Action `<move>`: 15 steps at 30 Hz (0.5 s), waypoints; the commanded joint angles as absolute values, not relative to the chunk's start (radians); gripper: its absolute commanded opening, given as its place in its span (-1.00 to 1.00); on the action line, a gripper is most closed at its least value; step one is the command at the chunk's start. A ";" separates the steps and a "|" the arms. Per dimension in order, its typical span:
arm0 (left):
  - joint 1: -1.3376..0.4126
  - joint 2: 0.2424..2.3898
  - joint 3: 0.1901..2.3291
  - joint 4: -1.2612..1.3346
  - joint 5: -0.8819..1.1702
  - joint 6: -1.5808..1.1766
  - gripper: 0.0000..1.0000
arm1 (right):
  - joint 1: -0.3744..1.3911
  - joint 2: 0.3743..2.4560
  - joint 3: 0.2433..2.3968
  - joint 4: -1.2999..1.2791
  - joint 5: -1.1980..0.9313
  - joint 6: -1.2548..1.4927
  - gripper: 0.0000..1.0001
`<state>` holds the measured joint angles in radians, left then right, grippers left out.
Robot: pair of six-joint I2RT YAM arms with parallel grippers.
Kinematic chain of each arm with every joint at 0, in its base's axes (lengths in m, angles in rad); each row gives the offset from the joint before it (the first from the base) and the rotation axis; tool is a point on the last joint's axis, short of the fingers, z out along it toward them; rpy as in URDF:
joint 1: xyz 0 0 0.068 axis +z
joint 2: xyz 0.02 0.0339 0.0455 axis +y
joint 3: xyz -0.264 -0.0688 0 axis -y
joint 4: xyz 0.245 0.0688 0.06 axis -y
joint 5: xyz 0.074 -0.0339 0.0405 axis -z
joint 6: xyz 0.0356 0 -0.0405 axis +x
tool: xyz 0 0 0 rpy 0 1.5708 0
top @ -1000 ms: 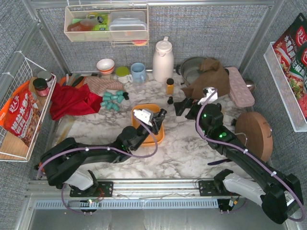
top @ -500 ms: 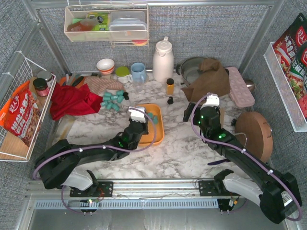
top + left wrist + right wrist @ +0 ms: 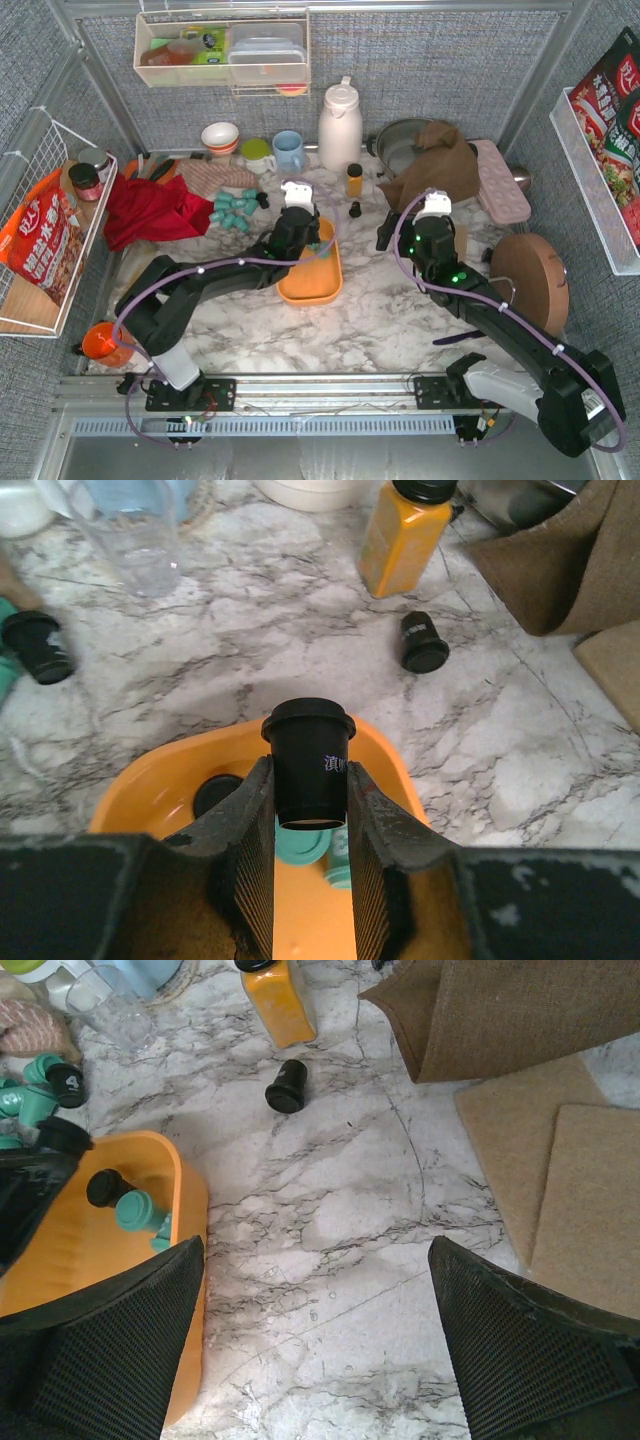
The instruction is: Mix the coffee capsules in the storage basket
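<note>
marble table (image 3: 400,300) carries the orange storage basket (image 3: 310,285) near its centre, at about 9 o'clock of the right gripper (image 3: 315,1260), whose fingers stand spread wide over bare marble. left gripper (image 3: 308,772) hangs over the basket's far end, pinching a black capsule (image 3: 308,745) between its fingers. amber bottle (image 3: 405,535) stands at 1 o'clock of the basket. heap of teal capsules (image 3: 235,210) lies on the marble at 10 o'clock of the basket. inside the basket lie a few teal capsules (image 3: 140,1210) and a second black capsule (image 3: 103,1187); a loose black capsule (image 3: 286,1085) lies on the table at 1 o'clock, nearer than the bottle.
</note>
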<state>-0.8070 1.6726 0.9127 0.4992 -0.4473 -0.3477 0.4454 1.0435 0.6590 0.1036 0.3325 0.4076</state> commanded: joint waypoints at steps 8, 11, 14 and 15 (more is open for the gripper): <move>-0.799 1.847 1.097 0.337 -0.322 -0.437 -0.39 | 0.447 1.057 0.680 0.093 0.320 0.410 0.98; -0.792 1.862 1.115 0.318 -0.330 -0.448 -0.33 | 0.447 1.063 0.682 0.093 0.311 0.410 0.98; -0.789 1.856 1.113 0.308 -0.347 -0.458 -0.18 | 0.447 1.071 0.689 0.088 0.300 0.410 0.98; -0.788 1.852 1.109 0.312 -0.351 -0.461 -0.12 | 0.448 1.073 0.690 0.086 0.297 0.410 0.98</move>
<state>-0.7937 1.8580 1.1072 0.3229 -0.3378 -0.4377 0.4454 1.0664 0.6746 0.0811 0.3096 0.4072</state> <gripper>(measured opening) 0.398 0.991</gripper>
